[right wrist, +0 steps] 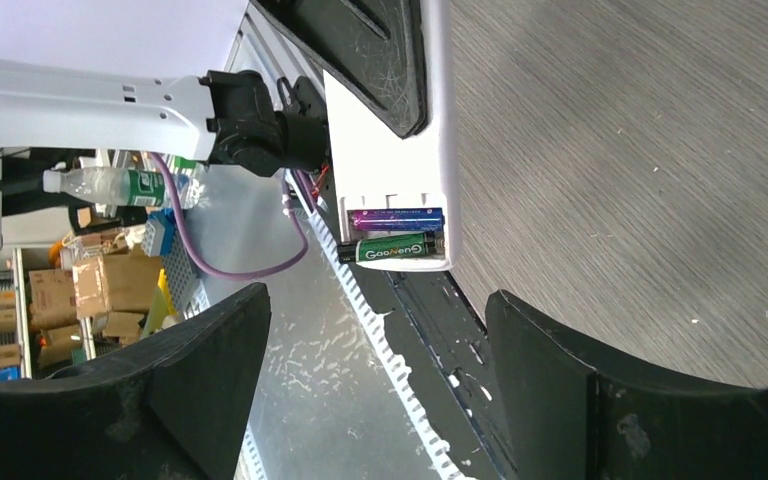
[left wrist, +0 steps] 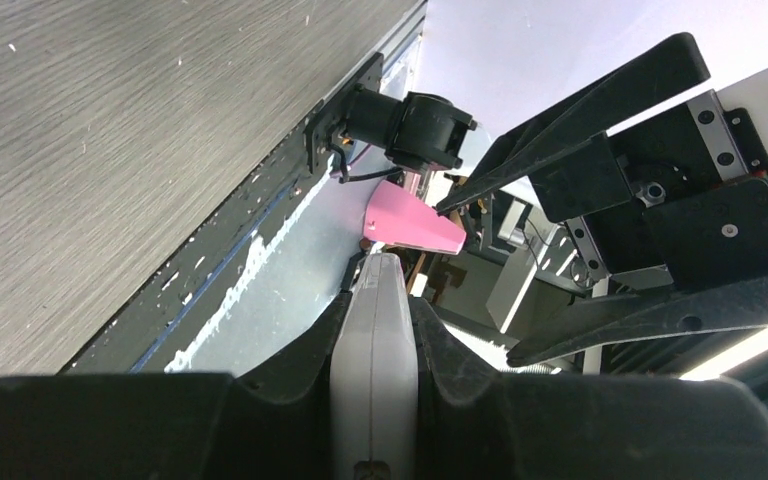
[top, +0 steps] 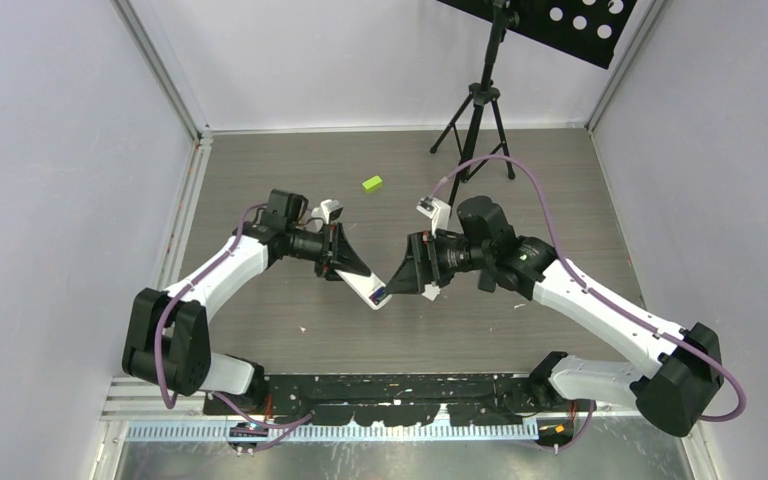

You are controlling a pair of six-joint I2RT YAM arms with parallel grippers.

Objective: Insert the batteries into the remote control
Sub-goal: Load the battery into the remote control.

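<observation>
- left gripper (top: 350, 263) is clamped on the white remote (top: 373, 290), pinching its long edges above mid-worktop (top: 260, 180); the remote's free end points toward 5 o'clock
- right gripper (top: 402, 266) sits just beside that end at 3 o'clock, spread wide with nothing in it
- the battery bay at the remote's end is uncovered; green battery (right wrist: 395, 247) lies along the end edge and blue-purple battery (right wrist: 397, 218) is snug beside it
- small green block (top: 372, 183) lies on its own at 12 o'clock, well apart; tripod (top: 475, 110) stands at 1 o'clock by the far edge
- bare worktop runs at 9 and 3 o'clock out to the side walls
</observation>
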